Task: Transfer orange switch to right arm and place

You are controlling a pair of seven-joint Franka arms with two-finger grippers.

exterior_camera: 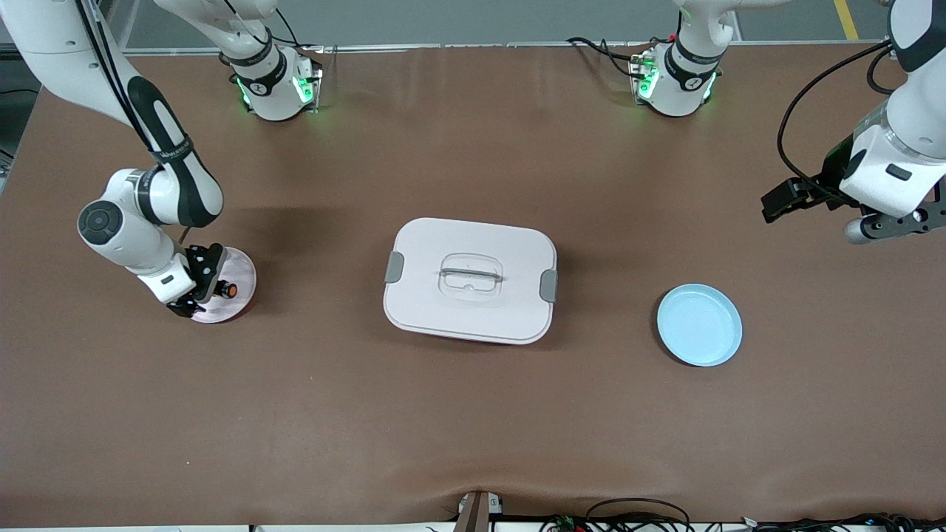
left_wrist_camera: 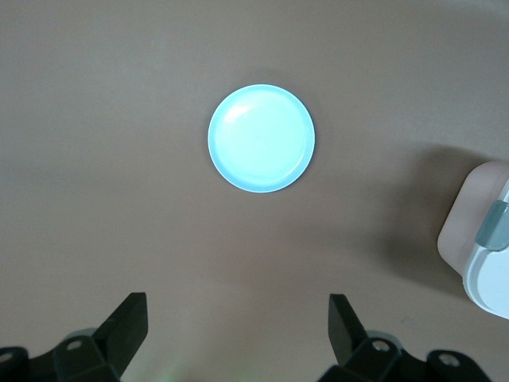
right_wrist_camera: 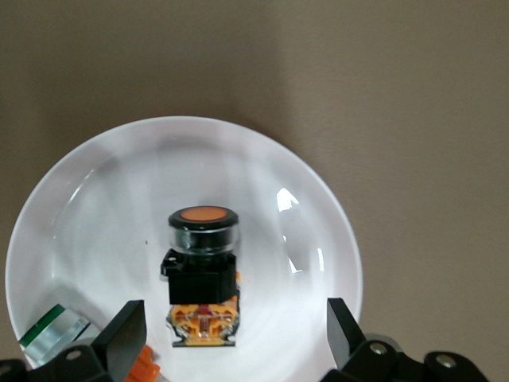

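Orange switch (right_wrist_camera: 203, 267) lay on the white plate (exterior_camera: 240, 275) at the right arm's end, right gripper (exterior_camera: 205, 284) around it, jaws apart. Lidded box (exterior_camera: 470, 279) mid-table. Blue plate (exterior_camera: 699, 324). Left gripper (exterior_camera: 802, 196) waited above the table, jaws apart.

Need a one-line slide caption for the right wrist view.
Open right gripper above the orange switch resting on the white plate.
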